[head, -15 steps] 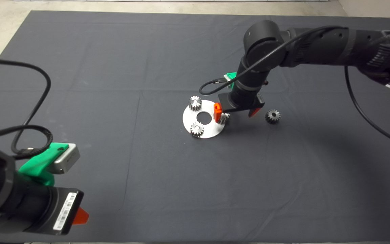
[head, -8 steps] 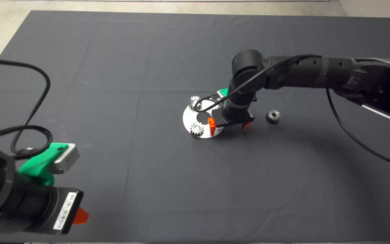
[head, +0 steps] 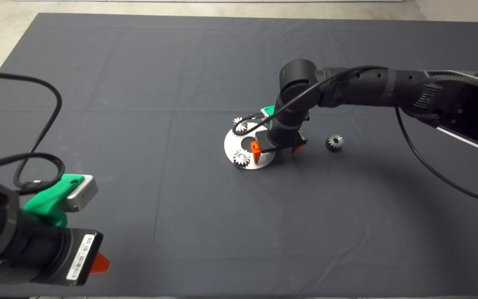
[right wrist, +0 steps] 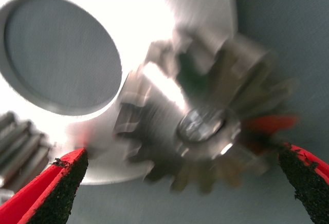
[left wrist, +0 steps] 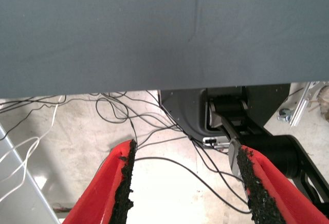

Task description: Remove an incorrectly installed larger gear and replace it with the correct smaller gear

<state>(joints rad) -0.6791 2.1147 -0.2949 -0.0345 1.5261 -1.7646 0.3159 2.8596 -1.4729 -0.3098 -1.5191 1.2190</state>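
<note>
Closing squarely across the tooth tips, with the pads level and the gear centred between them, looks like the way to lift the larger gear (right wrist: 205, 126) straight off its seat without tilting it or dragging the silver ring plate (head: 232, 143) along. The right claw (head: 275, 148) hovers low over the plate's right edge, near the middle of the bench, fingers spread wide apart. In the right wrist view the larger gear lies between the two pads, nearer one of them, touching neither as far as I can tell. It sits on the plate's rim, beside the plate's round centre hole. The smaller gear (head: 334, 142) rests on the mat (head: 139, 83) just to the right, apart from the plate. The left claw (left wrist: 182, 183) waits at the bench's near left corner, fingers apart and empty.
</note>
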